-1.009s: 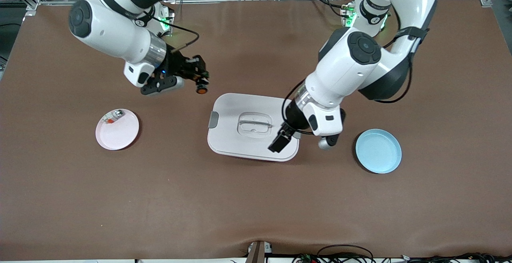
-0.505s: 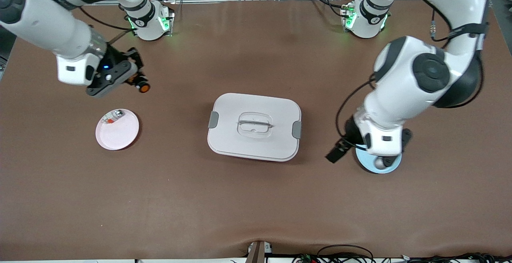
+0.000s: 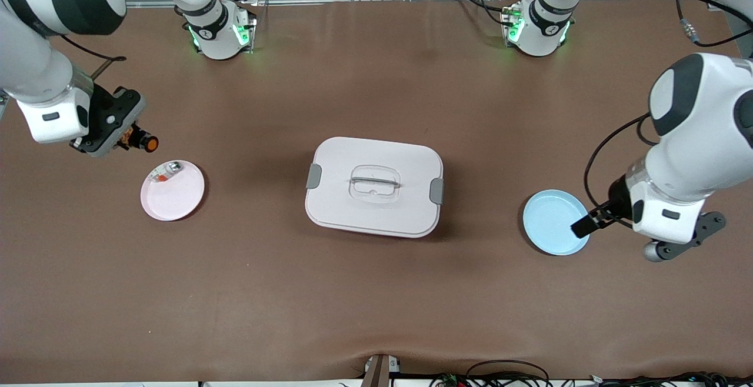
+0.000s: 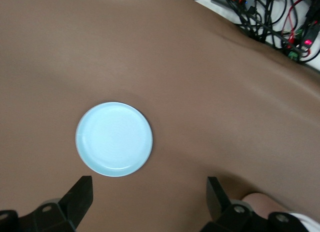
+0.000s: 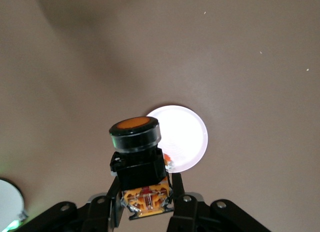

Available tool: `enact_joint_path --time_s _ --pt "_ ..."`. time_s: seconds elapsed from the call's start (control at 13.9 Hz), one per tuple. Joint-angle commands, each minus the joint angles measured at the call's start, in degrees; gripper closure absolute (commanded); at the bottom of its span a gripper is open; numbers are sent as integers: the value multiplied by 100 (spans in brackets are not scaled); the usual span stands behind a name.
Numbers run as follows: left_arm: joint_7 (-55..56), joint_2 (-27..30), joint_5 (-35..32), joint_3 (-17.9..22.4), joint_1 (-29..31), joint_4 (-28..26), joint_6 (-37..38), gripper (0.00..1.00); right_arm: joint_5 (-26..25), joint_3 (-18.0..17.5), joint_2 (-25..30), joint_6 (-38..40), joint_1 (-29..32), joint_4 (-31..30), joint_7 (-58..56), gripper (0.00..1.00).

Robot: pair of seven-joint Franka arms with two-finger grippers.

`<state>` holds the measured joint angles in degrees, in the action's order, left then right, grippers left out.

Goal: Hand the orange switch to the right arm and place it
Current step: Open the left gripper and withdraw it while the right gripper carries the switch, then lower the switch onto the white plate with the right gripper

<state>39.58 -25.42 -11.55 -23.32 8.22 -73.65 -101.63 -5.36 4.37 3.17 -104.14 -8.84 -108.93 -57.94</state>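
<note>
right fingers [image 3: 130,139] clamp switch [image 3: 143,142], button outward | above counter beside pink plate [image 3: 182,202] | left fingers [image 4: 147,202] wide, idle

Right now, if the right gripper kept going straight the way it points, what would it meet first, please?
Probably the pink plate: in the right wrist view it lies just past the orange switch that the right gripper holds, though it may meet bare table beside it.

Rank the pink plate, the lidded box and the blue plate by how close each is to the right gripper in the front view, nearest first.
Right gripper, shut on the orange switch, is up near its own end.
1. Pink plate, almost under it.
2. Lidded box, mid-table.
3. Blue plate, at the left arm's end, by the open left gripper.
</note>
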Motion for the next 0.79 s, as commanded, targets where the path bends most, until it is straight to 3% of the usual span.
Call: enact_joint_path --time_s 0.0,0.07,0.43,0.72 --pt "-546 265 -128 -33 163 -115 353 0 -159 -95 26 -842 330 -602 -734 100" --pt "-835 379 -119 2 163 -124 458 0 -185 -103 -35 -1202 470 -786 -1084 100" --pt "-2409 1274 12 1012 -145 -640 775 0 -308 -103 -816 -2539 1059 -1245 -2246 100" --pt "-2552 2119 495 1364 -215 -1344 907 0 -299 -112 -1458 -3120 1262 -1298 -2529 100"
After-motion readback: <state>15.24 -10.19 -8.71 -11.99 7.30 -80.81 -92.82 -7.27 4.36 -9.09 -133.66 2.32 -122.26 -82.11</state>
